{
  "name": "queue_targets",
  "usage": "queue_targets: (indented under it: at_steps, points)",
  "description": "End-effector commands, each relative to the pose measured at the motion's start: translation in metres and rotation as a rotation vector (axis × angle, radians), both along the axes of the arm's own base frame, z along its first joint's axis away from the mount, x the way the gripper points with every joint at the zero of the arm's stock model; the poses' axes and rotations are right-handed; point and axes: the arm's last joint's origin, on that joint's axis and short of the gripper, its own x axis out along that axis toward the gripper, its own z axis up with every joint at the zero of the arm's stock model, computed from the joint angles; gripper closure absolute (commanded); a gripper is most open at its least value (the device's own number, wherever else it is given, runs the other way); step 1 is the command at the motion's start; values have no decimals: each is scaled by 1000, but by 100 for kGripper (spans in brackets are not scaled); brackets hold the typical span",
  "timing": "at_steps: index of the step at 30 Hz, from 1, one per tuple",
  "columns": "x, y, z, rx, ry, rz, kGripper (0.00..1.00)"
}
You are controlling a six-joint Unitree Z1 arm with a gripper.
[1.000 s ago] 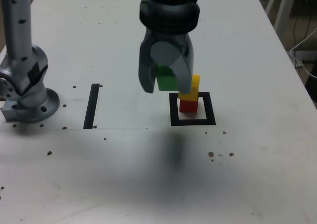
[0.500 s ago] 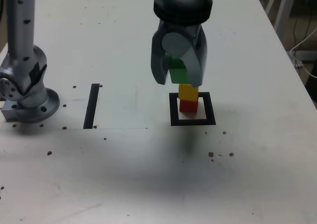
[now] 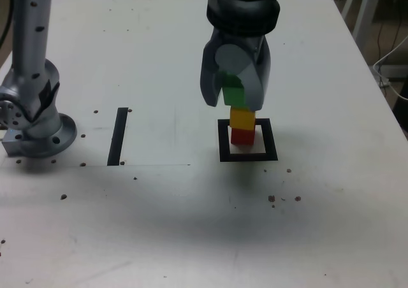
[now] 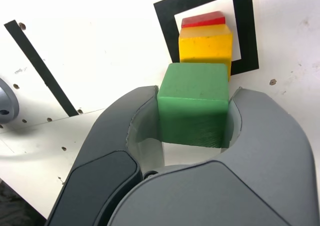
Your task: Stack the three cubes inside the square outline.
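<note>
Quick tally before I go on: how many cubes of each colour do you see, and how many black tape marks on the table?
Small matte red cube: 1
Small matte yellow cube: 1
Small matte green cube: 1
Thick black square tape outline: 1
Straight black tape strip: 1
Total: 5 things, 3 cubes and 2 tape marks.

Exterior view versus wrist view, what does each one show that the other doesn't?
Only the exterior view shows the arm's base and the claw's outside. Only the wrist view shows the green cube's sides pressed between the claw's fingers. Both show the yellow cube on the red cube inside the square outline, and the black tape strip.
</note>
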Motion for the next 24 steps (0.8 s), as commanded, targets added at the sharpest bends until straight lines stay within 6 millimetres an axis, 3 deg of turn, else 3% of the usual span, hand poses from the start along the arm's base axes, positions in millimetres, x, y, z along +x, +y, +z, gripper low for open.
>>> queue_targets:
  at_steps: [1, 16, 18, 24]
  points:
    - [3, 2, -2, 8, 3, 1, 69]
    - [14, 7, -15, 15, 27, 9, 68]
    - [14, 7, -16, 17, 28, 8, 60]
    - [14, 8, -18, 17, 35, 0, 11]
